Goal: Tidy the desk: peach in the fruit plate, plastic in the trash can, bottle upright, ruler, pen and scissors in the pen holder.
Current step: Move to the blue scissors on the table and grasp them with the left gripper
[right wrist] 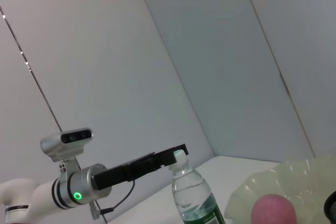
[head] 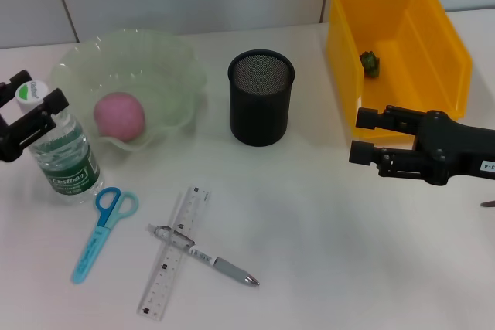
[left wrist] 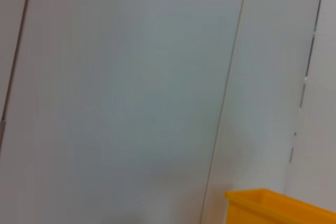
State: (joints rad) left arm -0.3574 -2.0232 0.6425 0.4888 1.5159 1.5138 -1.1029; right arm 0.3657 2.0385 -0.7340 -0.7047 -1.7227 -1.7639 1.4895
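The clear water bottle (head: 68,158) stands upright at the table's left; my left gripper (head: 32,107) is opening at its neck just under the white-green cap. It also shows in the right wrist view (right wrist: 195,198) with the left gripper (right wrist: 177,156) at the cap. The pink peach (head: 120,116) lies in the pale green fruit plate (head: 172,67). The black mesh pen holder (head: 261,98) stands mid-table. Blue scissors (head: 103,231), a clear ruler (head: 173,254) and a grey pen (head: 210,257) lie in front, the pen across the ruler. A green piece of plastic (head: 371,62) lies in the yellow trash bin (head: 433,28). My right gripper (head: 368,135) is open and empty by the bin's front left corner.
The wall stands behind the table. The bin's corner (left wrist: 278,208) shows in the left wrist view. The peach (right wrist: 273,211) and plate (right wrist: 299,174) show in the right wrist view.
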